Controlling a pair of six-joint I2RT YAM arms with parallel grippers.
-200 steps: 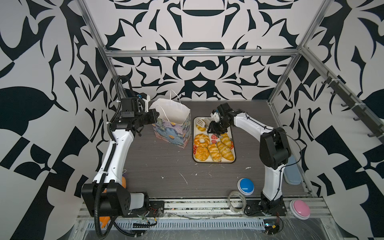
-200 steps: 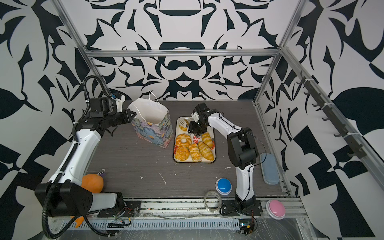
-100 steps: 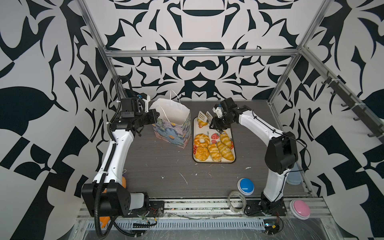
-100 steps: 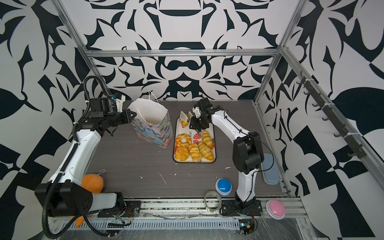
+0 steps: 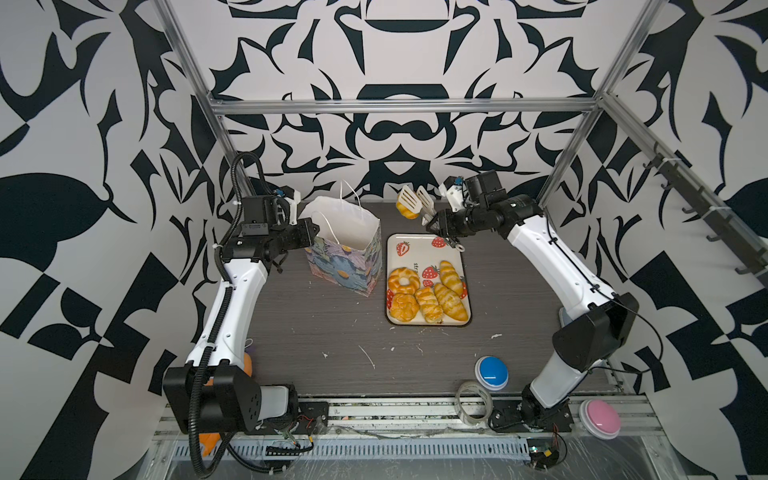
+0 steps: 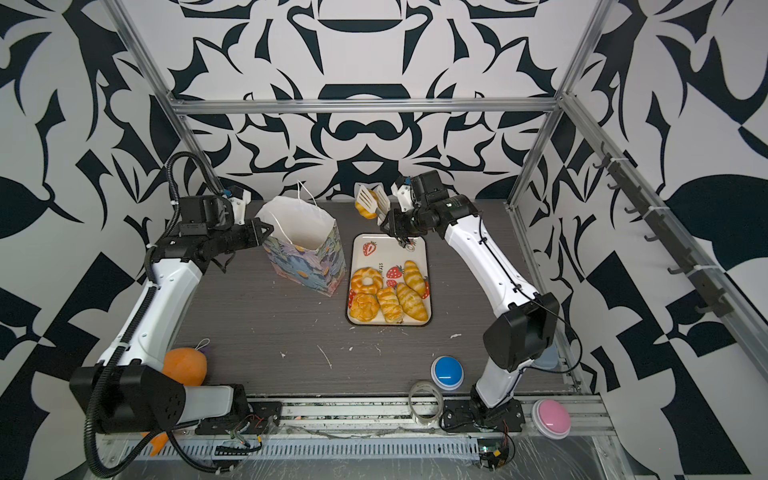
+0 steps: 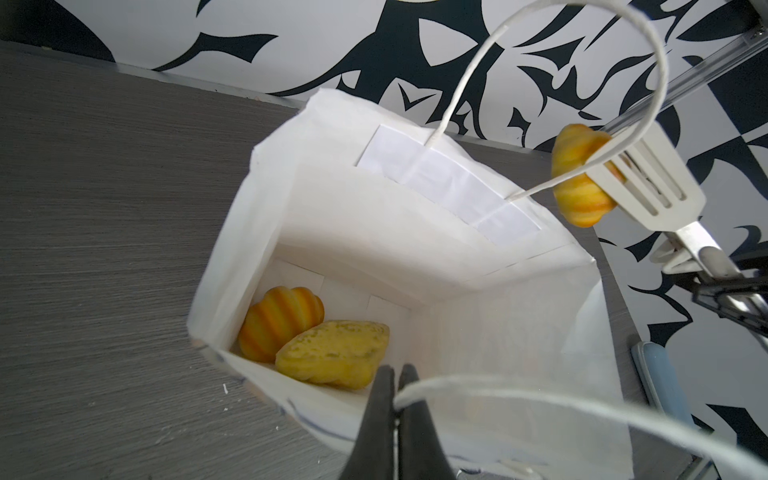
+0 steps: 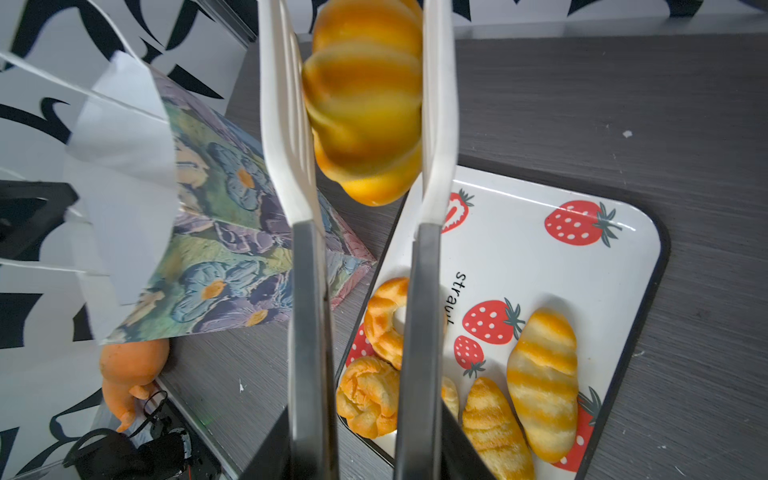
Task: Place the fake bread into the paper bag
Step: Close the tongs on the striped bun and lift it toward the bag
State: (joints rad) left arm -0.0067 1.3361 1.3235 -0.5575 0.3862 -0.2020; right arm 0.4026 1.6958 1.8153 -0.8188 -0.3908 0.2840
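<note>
Slippage is the first risk. At centre left of a top view, the left gripper has its fingers pressed together on one cord handle of the paper bag, which stands open on the table. If that thin cord slides out, the mouth may sag or the bag may tip.

Just right of the bag, held in the air and not yet over the opening, a striped loaf hangs pinched between the flat blades of the tongs. The right gripper, at upper centre right, is clamped on the tongs' handles. The loaf looks glossy and only the blade faces hold it — it could squirt free and drop onto the tray or the table. The blades could also snag the bag's far handle, which arcs right across them in the left wrist view.

Counted: eight pieces of fake bread — two lying on the bag's floor, one in the tongs, five on the lower half of the tray. There is one bag with two handles, one tray and one pair of tongs.
</note>
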